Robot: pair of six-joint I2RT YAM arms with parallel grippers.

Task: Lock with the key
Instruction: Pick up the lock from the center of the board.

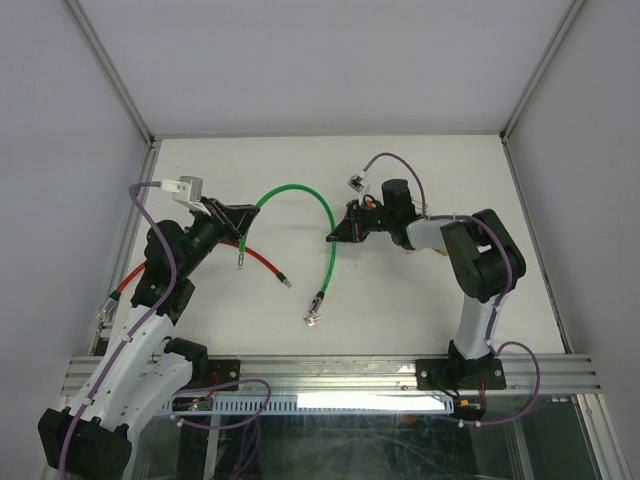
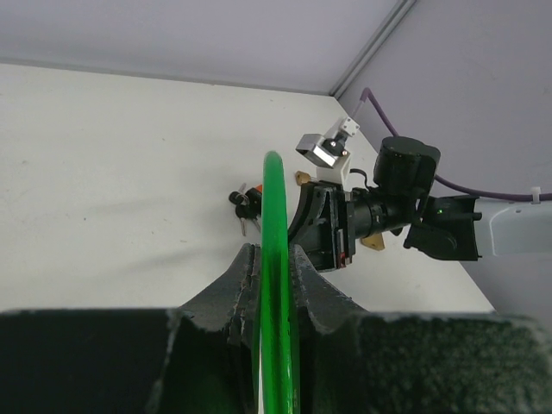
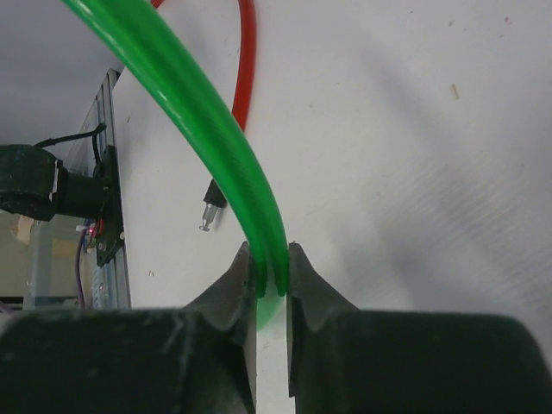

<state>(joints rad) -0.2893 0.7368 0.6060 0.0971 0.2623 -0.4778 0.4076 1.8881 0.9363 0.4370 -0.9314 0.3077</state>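
Note:
A green cable lock (image 1: 300,190) arcs over the white table between both grippers. My left gripper (image 1: 250,212) is shut on one stretch of the green cable (image 2: 274,285). My right gripper (image 1: 333,237) is shut on the cable (image 3: 259,216) further along. Past the right gripper the cable runs down to its dark and metal end piece (image 1: 314,316), which lies on the table. A small dark bunch that looks like keys (image 2: 246,203) lies on the table beyond the cable. The jaws of the right gripper (image 2: 323,226) show in the left wrist view.
A red cable (image 1: 262,257) lies on the table under the left arm, its metal tip (image 3: 207,216) close to the green cable. Grey enclosure walls stand on three sides. An aluminium rail (image 1: 340,372) carries the arm bases at the near edge.

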